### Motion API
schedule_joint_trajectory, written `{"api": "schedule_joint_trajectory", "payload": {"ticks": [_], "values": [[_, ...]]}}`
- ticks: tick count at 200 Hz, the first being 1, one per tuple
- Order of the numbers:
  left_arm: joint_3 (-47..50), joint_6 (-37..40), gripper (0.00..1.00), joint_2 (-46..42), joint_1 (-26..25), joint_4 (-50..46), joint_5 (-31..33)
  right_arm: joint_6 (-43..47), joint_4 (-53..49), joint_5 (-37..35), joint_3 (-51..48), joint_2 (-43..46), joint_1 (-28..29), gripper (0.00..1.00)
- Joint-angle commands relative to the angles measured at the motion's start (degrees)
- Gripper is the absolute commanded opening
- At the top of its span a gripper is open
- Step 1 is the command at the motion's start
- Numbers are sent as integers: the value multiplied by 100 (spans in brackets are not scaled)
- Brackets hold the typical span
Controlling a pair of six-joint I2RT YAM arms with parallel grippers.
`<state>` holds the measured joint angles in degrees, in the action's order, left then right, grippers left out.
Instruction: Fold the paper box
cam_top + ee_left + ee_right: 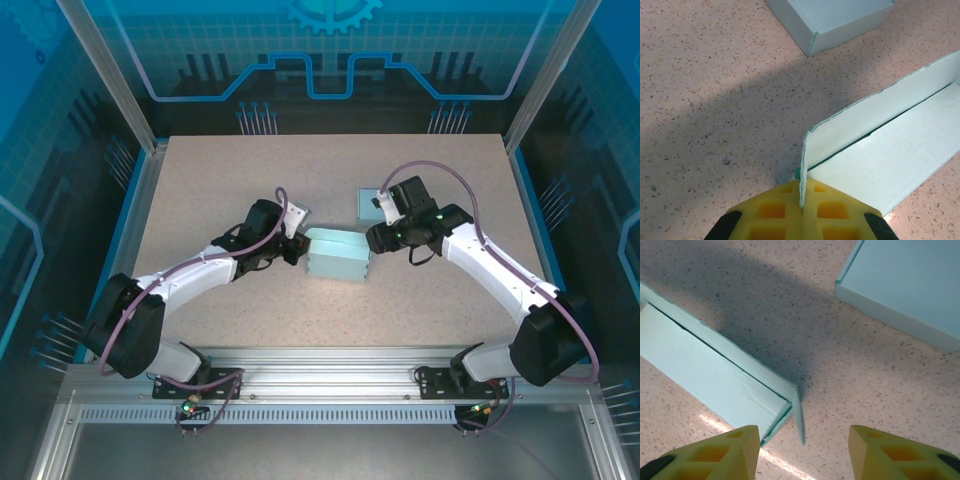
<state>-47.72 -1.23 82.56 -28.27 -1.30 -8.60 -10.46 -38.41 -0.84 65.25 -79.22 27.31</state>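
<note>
At the centre of the top view, the paper box (338, 257) lies between my two grippers. My left gripper (801, 196) is pinched tight on the end of its side wall (875, 115), holding it upright for the fold. My right gripper (804, 436) stands wide, straddling the loose flap (799, 412), probably to press it in. A second box piece (910, 285) sits apart, upper right.

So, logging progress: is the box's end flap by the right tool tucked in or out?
Sticking out: the pale green paper box's end flap angles away from its open end, untucked, before the open right tool.
</note>
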Motion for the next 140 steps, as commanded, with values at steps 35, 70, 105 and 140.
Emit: {"api": "schedule_joint_trajectory", "payload": {"ticks": [35, 70, 105, 140], "values": [[89, -95, 0, 52, 25, 191, 40, -371, 297, 275, -149, -268, -59, 41], [141, -246, 0, 100, 24, 346, 15, -496, 383, 297, -176, -304, -15, 29], [220, -496, 0, 180, 24, 620, -32, -643, 301, 141, -102, -393, 44, 21], [273, -674, 0, 175, 17, 792, -64, -847, 146, -373, 13, -510, 200, 20]]}}
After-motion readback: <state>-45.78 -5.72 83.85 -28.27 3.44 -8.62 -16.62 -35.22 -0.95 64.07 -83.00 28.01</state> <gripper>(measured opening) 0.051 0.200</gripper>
